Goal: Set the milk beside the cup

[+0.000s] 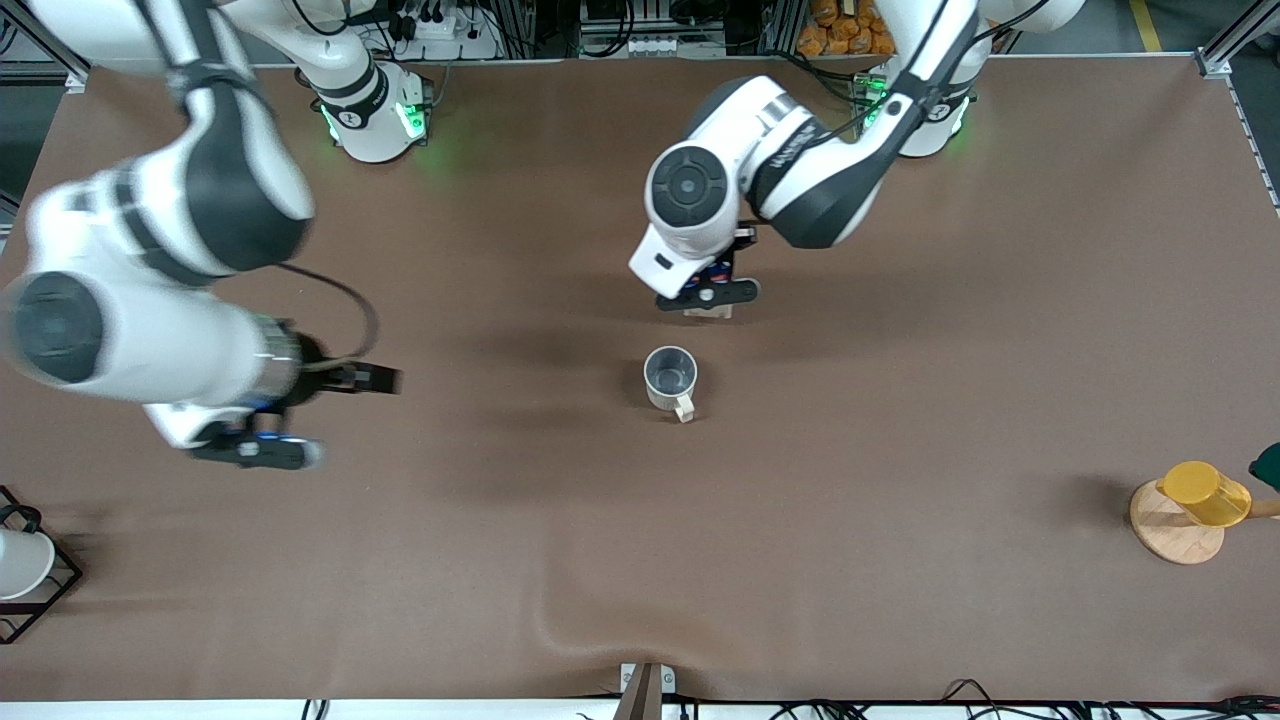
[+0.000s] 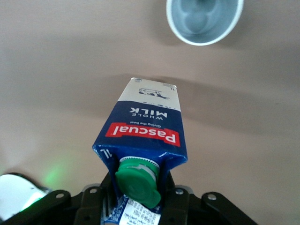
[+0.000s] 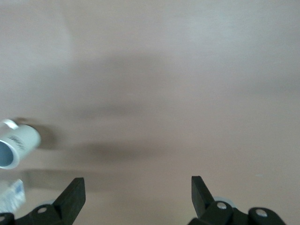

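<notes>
The milk [image 1: 708,311], a dark blue carton with a green cap and pale beige base, is upright in my left gripper [image 1: 708,293], which is shut on its top. Its base is at or just above the tabletop; I cannot tell which. The cup [image 1: 670,378], a grey-cream mug, stands a short gap away, nearer to the front camera. The left wrist view shows the milk [image 2: 145,126] between the fingers of that gripper [image 2: 139,192], with the cup [image 2: 205,21] close by. My right gripper [image 1: 258,450] hangs open and empty over bare table at the right arm's end; its view shows the spread gripper [image 3: 137,192] and the cup [image 3: 16,145].
A yellow cup [image 1: 1203,493] lies on a round wooden board [image 1: 1170,535] at the left arm's end, with a dark green object [image 1: 1268,465] at the edge. A white cup [image 1: 20,562] sits in a black wire rack [image 1: 55,590] at the right arm's end. The brown cloth has a wrinkle [image 1: 560,620].
</notes>
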